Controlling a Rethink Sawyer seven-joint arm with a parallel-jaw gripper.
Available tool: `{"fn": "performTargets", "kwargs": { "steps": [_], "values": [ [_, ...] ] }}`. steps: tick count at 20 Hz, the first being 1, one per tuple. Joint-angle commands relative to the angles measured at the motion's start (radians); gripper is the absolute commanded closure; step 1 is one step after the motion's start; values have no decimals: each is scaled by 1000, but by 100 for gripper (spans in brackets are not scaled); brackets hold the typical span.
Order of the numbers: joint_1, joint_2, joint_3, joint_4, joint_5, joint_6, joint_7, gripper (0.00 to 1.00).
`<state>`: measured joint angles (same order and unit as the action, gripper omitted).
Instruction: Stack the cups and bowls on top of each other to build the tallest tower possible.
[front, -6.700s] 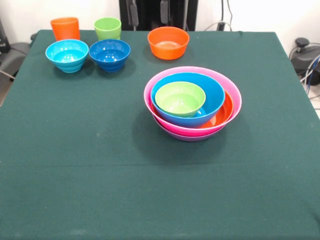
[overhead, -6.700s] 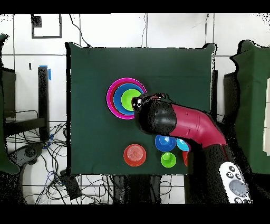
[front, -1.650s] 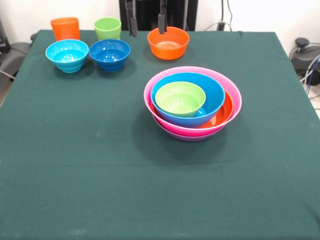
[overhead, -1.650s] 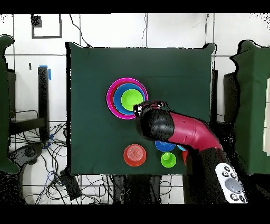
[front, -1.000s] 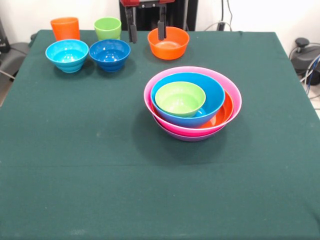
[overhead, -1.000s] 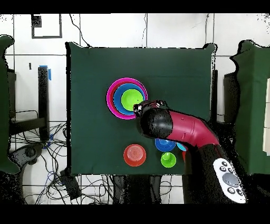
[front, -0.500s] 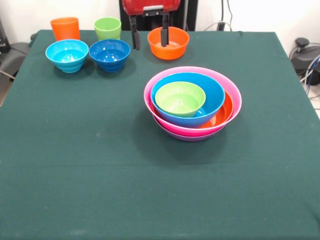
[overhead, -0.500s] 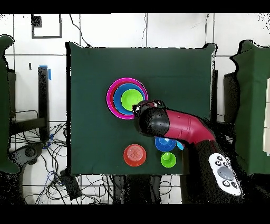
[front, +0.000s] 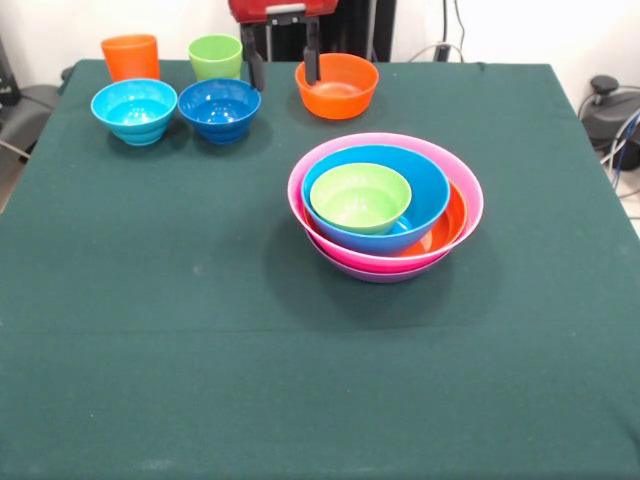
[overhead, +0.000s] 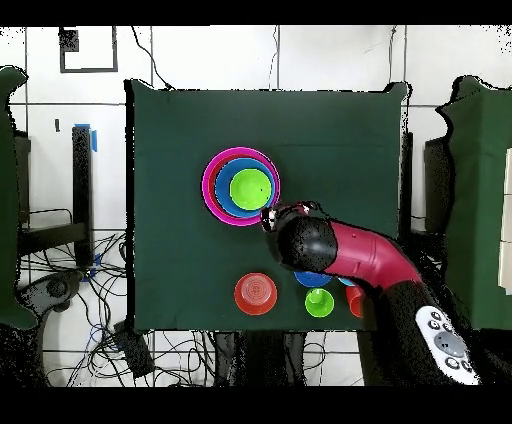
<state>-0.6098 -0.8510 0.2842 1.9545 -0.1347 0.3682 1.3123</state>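
Observation:
The tower (front: 385, 200) stands right of the table's middle in the front view: a pink bowl over a purple one, holding an orange bowl, a blue bowl and a small lime green bowl (front: 360, 197). It also shows in the overhead view (overhead: 241, 187). At the far edge stand the orange cup (front: 130, 57), the lime green cup (front: 215, 56), a light blue bowl (front: 134, 110), a dark blue bowl (front: 219, 108) and a small orange bowl (front: 337, 85). My gripper (front: 282, 70) hangs open and empty between the dark blue bowl and the small orange bowl.
The dark green cloth (front: 150, 330) covers the table. In the overhead view my red arm (overhead: 345, 250) hides part of the far row of cups and bowls. Cables lie on the floor beyond the table's edges.
My gripper came down from the top edge over the last seconds. In the last half second it shifted left in the front view, away from the small orange bowl's rim. No bowl or cup moved.

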Motion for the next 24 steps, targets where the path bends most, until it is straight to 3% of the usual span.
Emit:
{"fn": "performTargets", "kwargs": {
  "steps": [1, 10, 15, 22, 24],
  "values": [
    [-30, -40, 115, 105, -36, -10, 46, 0],
    [34, -156, 54, 199, -15, -40, 158, 0],
    [69, -173, 26, 236, -11, -94, 205, 0],
    [86, -178, 12, 324, -11, -254, 282, 0],
    [84, -148, 8, 332, -23, -313, 301, 0]
  ]
}}
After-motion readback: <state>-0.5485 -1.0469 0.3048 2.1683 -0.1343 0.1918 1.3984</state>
